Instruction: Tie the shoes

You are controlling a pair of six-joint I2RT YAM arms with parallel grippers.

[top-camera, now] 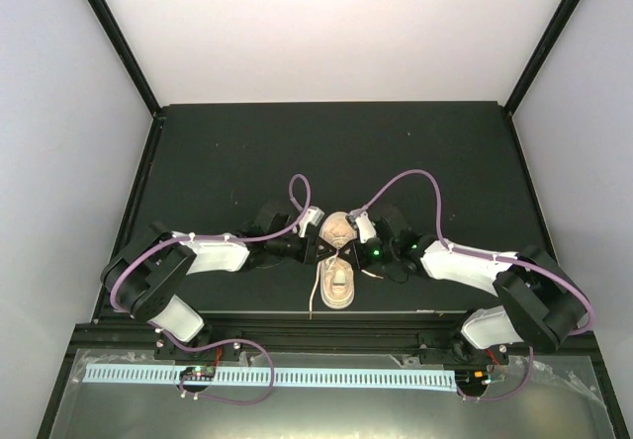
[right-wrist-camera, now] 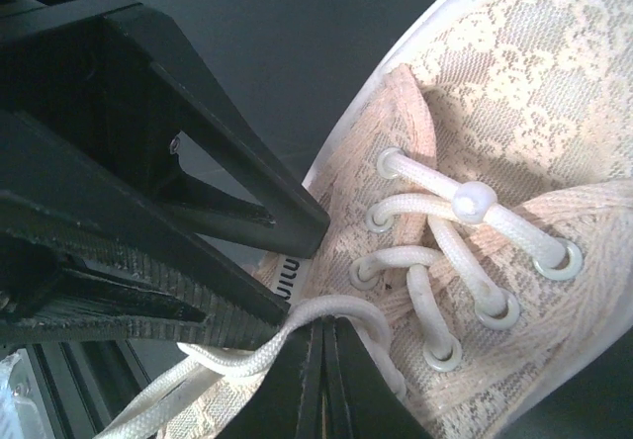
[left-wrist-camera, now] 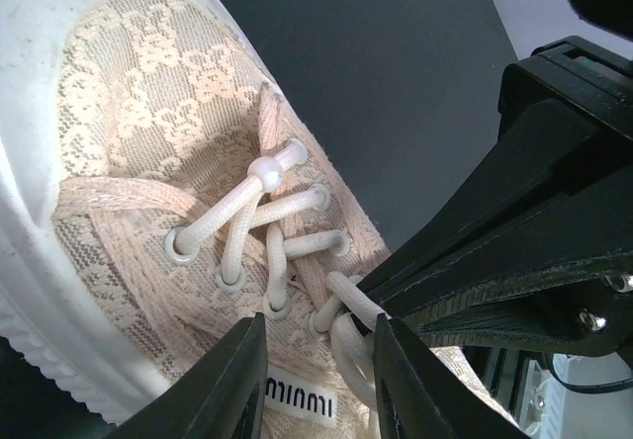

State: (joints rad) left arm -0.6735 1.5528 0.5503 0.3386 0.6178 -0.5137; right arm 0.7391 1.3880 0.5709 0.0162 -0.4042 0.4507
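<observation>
Resting on the matte black table point(top-camera: 227, 162) is the sneaker point(top-camera: 338, 229), toe pointing away from the arm bases and heel just short of the table's near edge; its open mouth shows only a pale insole point(top-camera: 338, 283). The upper is pink-beige lace mesh with a floral pattern, wrapped by a smooth white rubber toe cap and sole whose side is finely ribbed. Round, cream-white woven laces point(left-wrist-camera: 237, 212) zigzag through pale ringed eyelets, and a small round bead point(left-wrist-camera: 265, 170) sits where the strands nearest the toe cross. A white tag point(left-wrist-camera: 297, 407) with dark lettering lies on the tongue. Over the sneaker's tongue, the left gripper point(left-wrist-camera: 319, 325) holds its black, wedge-shaped fingers apart, straddling lace strands without pinching them. From the sneaker's other side, the right gripper point(right-wrist-camera: 323, 330) has its fingers pressed flat together, and a lace strand arches across their tips, apparently nipped there. One loose lace end trails beside the sneaker's heel towards the table's near edge.
</observation>
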